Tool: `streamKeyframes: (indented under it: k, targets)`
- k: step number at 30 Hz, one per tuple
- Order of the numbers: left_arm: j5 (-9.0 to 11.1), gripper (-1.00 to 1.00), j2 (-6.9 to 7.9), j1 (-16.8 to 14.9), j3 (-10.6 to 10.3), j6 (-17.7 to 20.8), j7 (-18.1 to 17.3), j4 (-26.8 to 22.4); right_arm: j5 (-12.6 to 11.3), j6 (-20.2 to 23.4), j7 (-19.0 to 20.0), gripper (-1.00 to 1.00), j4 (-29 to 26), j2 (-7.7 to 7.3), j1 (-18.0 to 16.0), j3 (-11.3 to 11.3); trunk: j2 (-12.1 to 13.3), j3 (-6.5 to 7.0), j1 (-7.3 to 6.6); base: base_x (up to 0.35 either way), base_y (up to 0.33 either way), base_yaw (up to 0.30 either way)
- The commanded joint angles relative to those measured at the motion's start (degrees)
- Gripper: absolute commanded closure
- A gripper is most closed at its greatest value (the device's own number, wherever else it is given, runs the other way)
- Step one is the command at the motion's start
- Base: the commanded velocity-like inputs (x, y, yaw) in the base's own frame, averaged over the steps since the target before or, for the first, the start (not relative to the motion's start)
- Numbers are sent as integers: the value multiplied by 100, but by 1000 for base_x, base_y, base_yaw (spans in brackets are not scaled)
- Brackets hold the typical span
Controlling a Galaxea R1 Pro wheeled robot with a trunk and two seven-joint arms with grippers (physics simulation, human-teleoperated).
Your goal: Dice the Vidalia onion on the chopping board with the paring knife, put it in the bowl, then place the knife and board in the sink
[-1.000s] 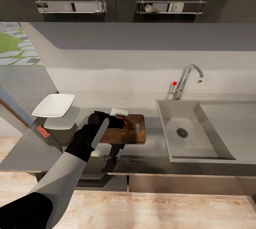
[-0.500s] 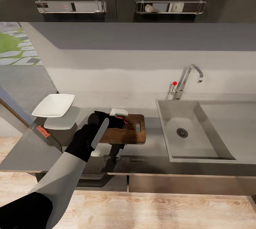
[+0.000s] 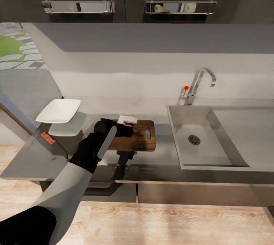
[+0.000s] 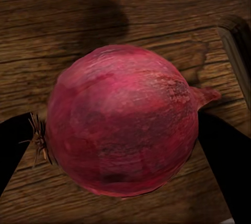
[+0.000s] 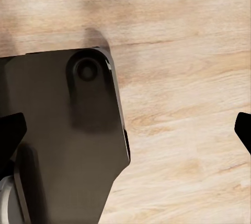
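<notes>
Left gripper [image 4: 123, 140] grasps round, papery red onion [image 4: 123, 122] on grainy wooden board [image 3: 133, 140]; right gripper [image 5: 125, 130] spread over floor.

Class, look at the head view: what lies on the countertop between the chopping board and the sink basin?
Nothing: between the chopping board and the sink runs a bare strip of grey countertop, seen in the head view.
</notes>
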Motion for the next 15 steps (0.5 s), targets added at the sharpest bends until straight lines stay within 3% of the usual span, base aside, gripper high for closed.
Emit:
streamKeyframes:
  k: [1, 15]
  targets:
    - [48, 100, 0, -4, -4, 19, 41, -4, -50, -12, -35, -100, -11, -5, 2, 49, -10, -9, 3, -31, 0, 0]
    - [48, 100, 0, -4, -4, 15, 41, -6, -51, -12, -35, -100, -11, -5, 2, 49, -10, -9, 3, -5, 0, 0]
